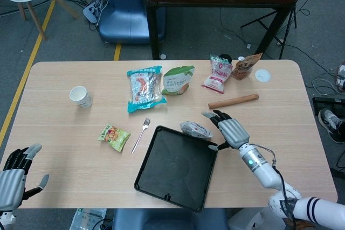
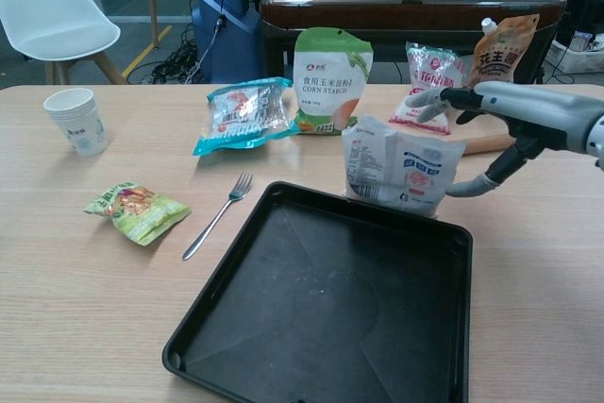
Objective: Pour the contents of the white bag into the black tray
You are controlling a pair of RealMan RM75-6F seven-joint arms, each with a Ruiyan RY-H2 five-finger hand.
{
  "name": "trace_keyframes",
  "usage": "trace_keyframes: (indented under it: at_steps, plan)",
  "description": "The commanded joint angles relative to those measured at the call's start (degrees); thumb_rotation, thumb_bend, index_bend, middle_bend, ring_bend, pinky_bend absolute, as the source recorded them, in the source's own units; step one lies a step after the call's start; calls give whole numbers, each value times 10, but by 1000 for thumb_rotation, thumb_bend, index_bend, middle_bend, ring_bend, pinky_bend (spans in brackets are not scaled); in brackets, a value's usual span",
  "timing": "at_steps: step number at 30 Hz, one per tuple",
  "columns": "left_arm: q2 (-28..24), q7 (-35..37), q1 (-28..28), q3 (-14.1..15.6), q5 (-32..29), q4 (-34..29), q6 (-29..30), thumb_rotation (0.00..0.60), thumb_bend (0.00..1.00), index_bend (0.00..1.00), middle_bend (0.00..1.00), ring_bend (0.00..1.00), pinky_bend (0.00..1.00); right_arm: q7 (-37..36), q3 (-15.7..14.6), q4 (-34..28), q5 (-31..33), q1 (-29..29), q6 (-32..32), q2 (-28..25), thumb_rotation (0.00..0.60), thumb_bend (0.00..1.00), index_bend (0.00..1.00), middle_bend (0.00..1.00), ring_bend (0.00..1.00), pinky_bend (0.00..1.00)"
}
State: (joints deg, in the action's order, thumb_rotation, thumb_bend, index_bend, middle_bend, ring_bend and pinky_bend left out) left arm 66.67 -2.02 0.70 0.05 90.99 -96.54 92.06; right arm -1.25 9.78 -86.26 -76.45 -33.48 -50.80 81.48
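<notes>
From the head view, your right hand point(image 1: 230, 131) hangs with fingers spread and holding nothing just beside the white bag point(image 1: 195, 129), which sits on the pale wood counter point(image 1: 64, 127) touching the far edge of the black tray point(image 1: 176, 168); your left hand point(image 1: 13, 176) waits open at the near left corner, well apart from everything. Around the bag lie a fork point(image 1: 140, 134), a small green packet point(image 1: 114, 136) and a rolling pin point(image 1: 233, 101), with a paper cup point(image 1: 80, 96) far left, so you have room to lift toward the tray without brushing anything. Beyond the counter the grey floor carries a blue chair base and loose cables. From the chest view, the white bag point(image 2: 398, 168) stands upright and crumpled, soft-sided and probably light, its film likely slippery and quick to buckle; judge the better hold to be on its upper flanks, below the top seam, so it can be tipped. The right hand point(image 2: 514, 115) hovers above and to its right, fingers apart, thumb low, not yet touching. The black tray point(image 2: 203, 327) lies flat and bare directly before the bag. The left hand is out of this view.
</notes>
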Motion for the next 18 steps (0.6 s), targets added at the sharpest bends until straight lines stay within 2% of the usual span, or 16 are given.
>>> trace_keyframes:
  at_steps: [1, 4, 8, 12, 18]
  plan:
    - [-1, 2, 2, -1, -1, 1, 2, 600, 288, 119, 135, 111, 53, -3, 9, 33, 8, -15, 3, 33, 600, 198, 61, 203, 72, 182]
    - [-2, 5, 4, -1, -3, 2, 5, 600, 288, 119, 135, 111, 53, -17, 12, 60, 4, -22, -2, 53, 600, 382, 153, 281, 151, 275]
    - [-2, 7, 5, 0, -3, 5, 5, 600, 287, 119, 135, 111, 53, -30, 14, 98, -11, -29, -20, 77, 600, 691, 377, 437, 329, 514]
    - [-1, 8, 6, 0, -5, 7, 4, 600, 288, 119, 135, 111, 53, -57, 7, 121, -25, -31, -26, 83, 600, 809, 512, 539, 445, 649]
    - [0, 6, 3, -1, -6, 8, -2, 600, 287, 119, 135, 111, 54, -119, -12, 128, -59, -15, -58, 59, 600, 821, 540, 563, 477, 682]
